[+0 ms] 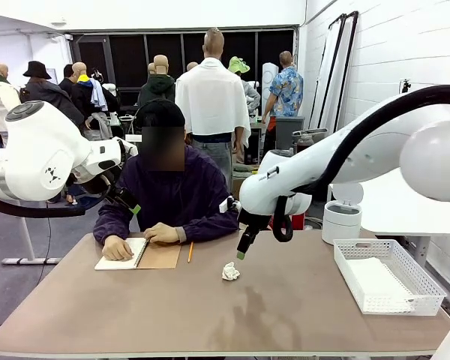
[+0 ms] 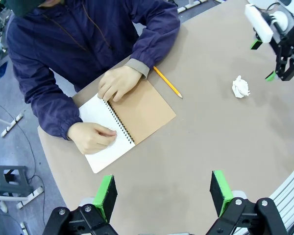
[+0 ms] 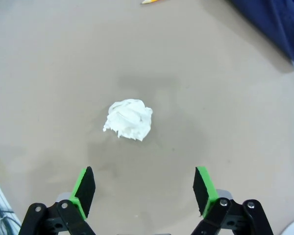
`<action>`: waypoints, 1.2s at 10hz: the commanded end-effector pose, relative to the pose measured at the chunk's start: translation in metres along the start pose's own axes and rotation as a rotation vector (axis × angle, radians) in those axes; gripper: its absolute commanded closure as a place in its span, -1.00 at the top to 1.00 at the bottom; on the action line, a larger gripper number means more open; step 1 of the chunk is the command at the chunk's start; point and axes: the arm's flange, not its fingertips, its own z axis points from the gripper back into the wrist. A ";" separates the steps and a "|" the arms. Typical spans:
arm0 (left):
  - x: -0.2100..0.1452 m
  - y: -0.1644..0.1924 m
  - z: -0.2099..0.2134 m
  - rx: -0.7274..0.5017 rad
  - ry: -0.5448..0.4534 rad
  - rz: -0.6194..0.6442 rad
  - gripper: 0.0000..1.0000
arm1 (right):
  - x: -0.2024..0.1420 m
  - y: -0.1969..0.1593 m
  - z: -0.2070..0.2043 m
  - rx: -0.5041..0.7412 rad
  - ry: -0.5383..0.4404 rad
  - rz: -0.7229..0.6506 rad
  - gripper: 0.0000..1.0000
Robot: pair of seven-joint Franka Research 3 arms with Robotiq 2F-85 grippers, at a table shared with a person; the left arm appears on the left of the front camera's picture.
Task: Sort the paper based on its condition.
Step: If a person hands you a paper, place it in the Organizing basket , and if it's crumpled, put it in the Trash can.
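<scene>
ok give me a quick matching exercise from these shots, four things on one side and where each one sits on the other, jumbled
Things:
1. crumpled paper ball
2. spiral notebook
3. pencil
4. white basket

Places:
A. under the person's hands
B. at the table's right end, holding flat white paper
C. on the bare table, below the open right gripper
D. just right of the brown cover

Pairs: 1-C, 2-A, 3-D, 4-B
</scene>
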 end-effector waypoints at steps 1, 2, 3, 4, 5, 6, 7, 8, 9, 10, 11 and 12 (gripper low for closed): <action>0.001 0.002 0.000 -0.001 -0.005 0.002 1.00 | 0.010 -0.015 -0.010 0.080 0.021 0.042 1.00; 0.001 0.002 0.000 -0.001 -0.005 0.002 1.00 | 0.014 -0.017 -0.018 0.104 0.025 0.061 1.00; 0.001 0.002 0.000 -0.001 -0.005 0.002 1.00 | 0.017 -0.017 -0.024 0.117 0.039 0.078 1.00; 0.001 0.002 0.000 -0.001 -0.005 0.002 1.00 | 0.020 -0.014 -0.028 0.143 0.048 0.087 1.00; 0.001 0.002 0.000 -0.001 -0.005 0.002 1.00 | 0.023 -0.017 -0.036 0.150 0.052 0.101 1.00; 0.001 0.002 0.000 -0.001 -0.005 0.002 1.00 | 0.025 -0.021 -0.043 0.147 0.054 0.116 1.00; 0.001 0.002 0.000 -0.001 -0.005 0.002 1.00 | 0.027 -0.021 -0.049 0.158 0.055 0.121 1.00; 0.001 0.002 0.000 -0.001 -0.005 0.002 1.00 | 0.029 -0.021 -0.054 0.170 0.062 0.127 1.00; 0.001 0.002 0.000 -0.001 -0.005 0.002 1.00 | 0.030 -0.021 -0.060 0.170 0.070 0.138 1.00; 0.001 0.002 0.000 -0.001 -0.005 0.002 1.00 | 0.031 -0.023 -0.066 0.172 0.065 0.151 1.00; 0.001 0.002 0.000 -0.001 -0.005 0.002 1.00 | 0.031 -0.022 -0.068 0.175 0.061 0.162 1.00; 0.001 0.002 0.000 -0.001 -0.005 0.002 1.00 | 0.032 -0.022 -0.071 0.183 0.063 0.163 1.00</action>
